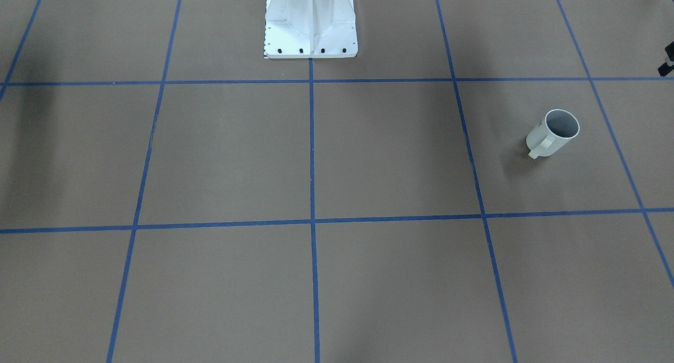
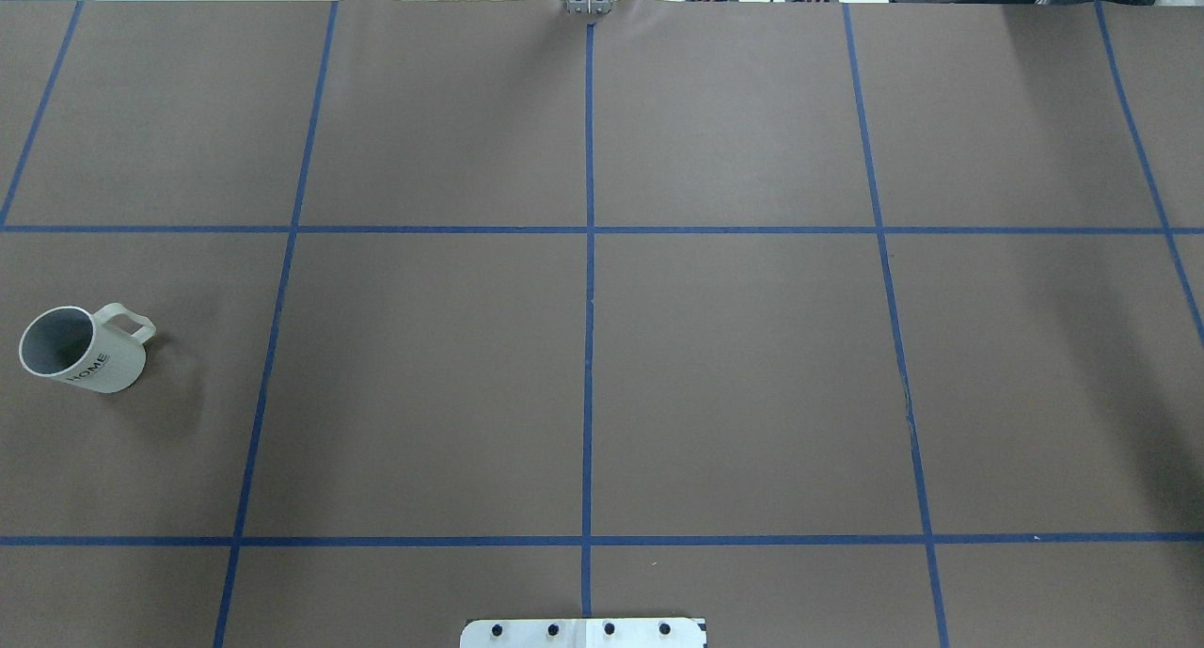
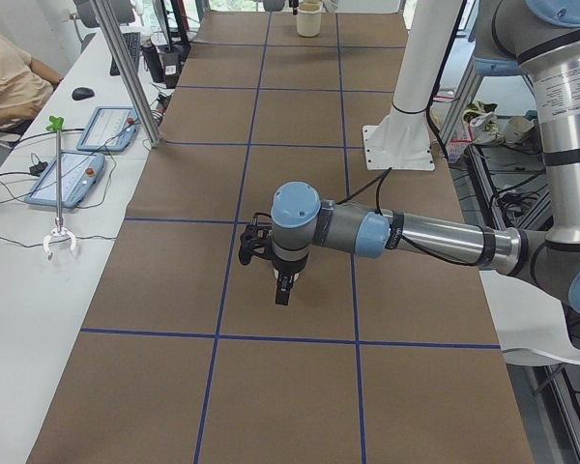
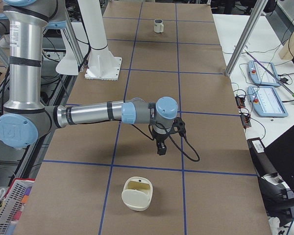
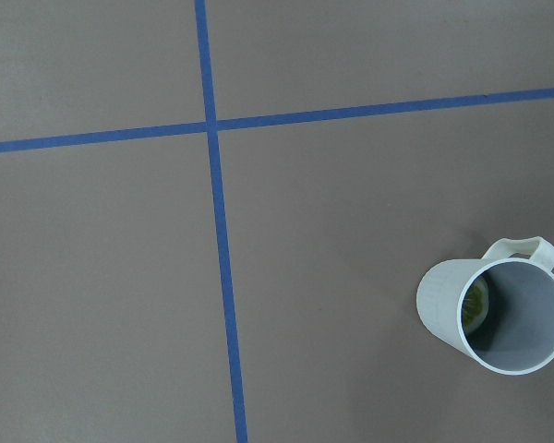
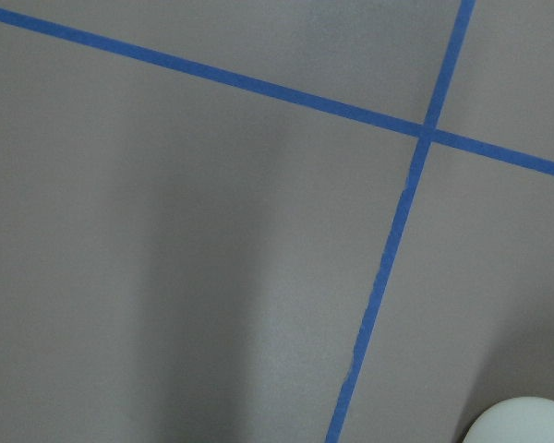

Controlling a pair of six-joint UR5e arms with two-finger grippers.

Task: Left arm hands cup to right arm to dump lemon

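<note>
At the left end of the table [image 2: 734,366], I've got the cup [image 2: 83,349] standing upright, mouth up. My left wrist view shows the lemon [image 5: 477,305] lying inside it, against the wall. The left gripper [image 3: 282,280] hangs above that end, pointing down and not touching the cup. Whether it is spread or pressed together, I can't tell from here.

Over the right half, the right gripper [image 4: 161,144] hangs nose-down too, and I can't read its jaws either. So I judge nothing is done yet: pick-up, hand-over and dump all remain. A cream tub [image 4: 137,193] sits near the right end, likely the dump spot.

The surface is flat brown paper with a blue tape grid, and there's a white pedestal [image 1: 310,23] at the robot's edge. Beyond the far edge I see a white bench with control pendants [image 4: 267,100] and a seated person [image 3: 5,72].
</note>
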